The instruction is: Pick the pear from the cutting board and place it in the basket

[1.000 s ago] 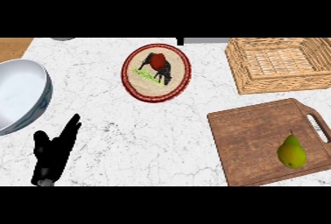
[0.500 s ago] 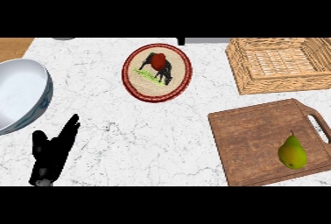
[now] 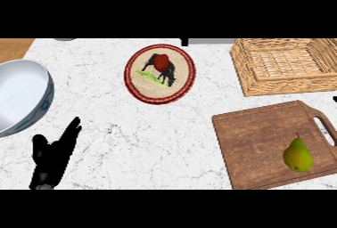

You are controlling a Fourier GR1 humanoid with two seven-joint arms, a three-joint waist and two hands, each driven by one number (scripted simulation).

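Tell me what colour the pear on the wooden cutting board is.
Yellow-green pear, best in head view.

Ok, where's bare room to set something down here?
Widest bare counter lies between the left hand, the plate and the cutting board. The board's left half is bare too. Crowded at right: basket just beyond the board, pear on its right side.

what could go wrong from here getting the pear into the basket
1. The pear lies near the cutting board's right edge; a nudge from fingers may roll it off.
2. Only the left hand shows clearly, open by the bowl, far from the pear; a cross reach might clip the plate.
3. The basket's near wall may catch the pear.
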